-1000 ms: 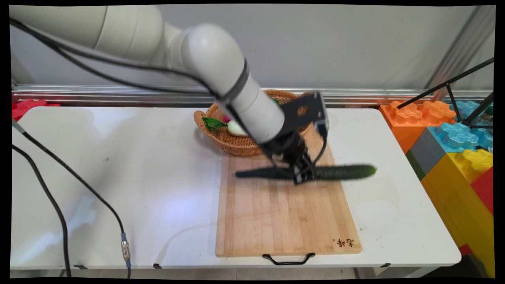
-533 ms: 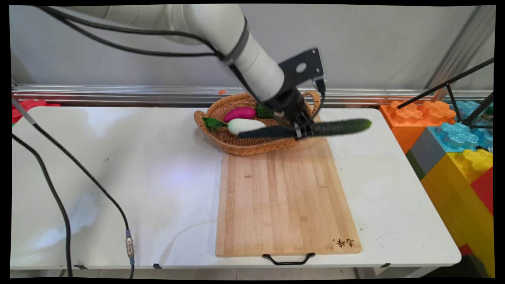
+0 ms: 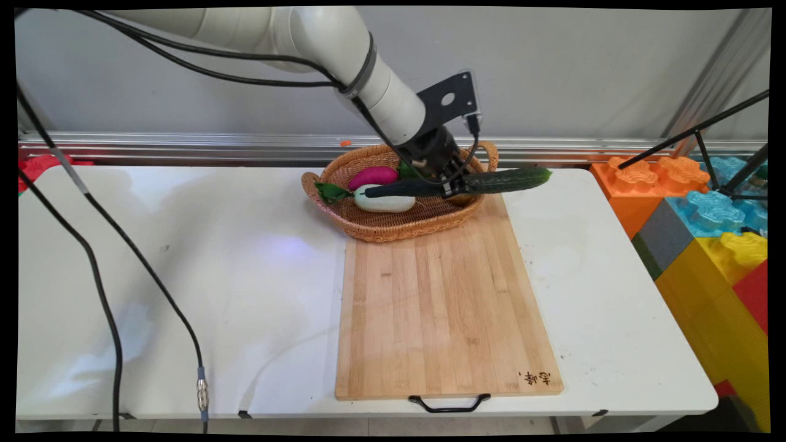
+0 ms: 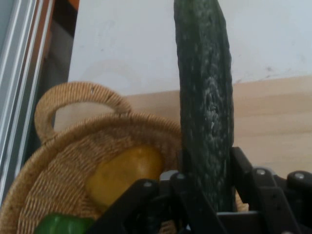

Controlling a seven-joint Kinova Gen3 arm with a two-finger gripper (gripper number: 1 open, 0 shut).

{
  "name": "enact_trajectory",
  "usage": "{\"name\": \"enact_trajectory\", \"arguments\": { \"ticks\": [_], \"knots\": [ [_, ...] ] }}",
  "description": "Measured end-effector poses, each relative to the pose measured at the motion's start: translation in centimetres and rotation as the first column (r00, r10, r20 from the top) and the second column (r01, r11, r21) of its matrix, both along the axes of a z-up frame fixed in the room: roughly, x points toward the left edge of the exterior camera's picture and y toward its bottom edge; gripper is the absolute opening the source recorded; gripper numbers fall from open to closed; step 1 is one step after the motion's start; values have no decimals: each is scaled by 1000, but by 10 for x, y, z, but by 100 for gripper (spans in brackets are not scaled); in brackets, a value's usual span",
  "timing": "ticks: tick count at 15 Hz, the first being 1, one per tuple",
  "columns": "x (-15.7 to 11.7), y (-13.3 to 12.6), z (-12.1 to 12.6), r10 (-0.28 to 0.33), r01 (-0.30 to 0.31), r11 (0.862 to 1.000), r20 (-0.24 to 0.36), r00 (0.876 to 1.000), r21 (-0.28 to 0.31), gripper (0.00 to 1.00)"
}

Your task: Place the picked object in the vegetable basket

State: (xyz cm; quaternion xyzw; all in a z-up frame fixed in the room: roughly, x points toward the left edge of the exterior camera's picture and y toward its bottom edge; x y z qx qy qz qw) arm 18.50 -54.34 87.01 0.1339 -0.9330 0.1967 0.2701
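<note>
My gripper (image 3: 453, 187) is shut on a long dark green cucumber (image 3: 503, 181), holding it level in the air above the right part of a wicker basket (image 3: 393, 227). In the hand view the cucumber (image 4: 204, 102) runs up from between the fingers (image 4: 243, 170). Inside the basket lie a white radish (image 3: 384, 204), a purple vegetable (image 3: 372, 177), a yellow potato (image 4: 126, 173) and a green pepper (image 4: 61, 225). The basket's handle (image 4: 73, 100) shows beside the hand.
A wooden cutting board (image 3: 442, 313) with a black handle lies in front of the basket on the white table (image 3: 184, 276). Coloured foam blocks (image 3: 706, 227) stand off the table's right end. Black cables (image 3: 123, 258) hang across the left side.
The gripper has carried the cucumber back and slightly left, over the basket. The arm has moved back and uncovered the basket's contents.
</note>
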Motion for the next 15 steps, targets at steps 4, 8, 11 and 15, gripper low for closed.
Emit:
{"name": "enact_trajectory", "arguments": {
  "ticks": [4, 8, 11, 15],
  "knots": [
    [15, -15, -23, 18, -18, 1000, -5, 1000, 20, 0],
    [21, -22, -30, 28, -28, 999, -21, 999, 27, 0],
    [22, -24, -30, 31, -30, 999, -34, 999, 29, 100],
    [24, -24, -25, 41, -39, 999, -54, 998, 37, 100]
  ]
}}
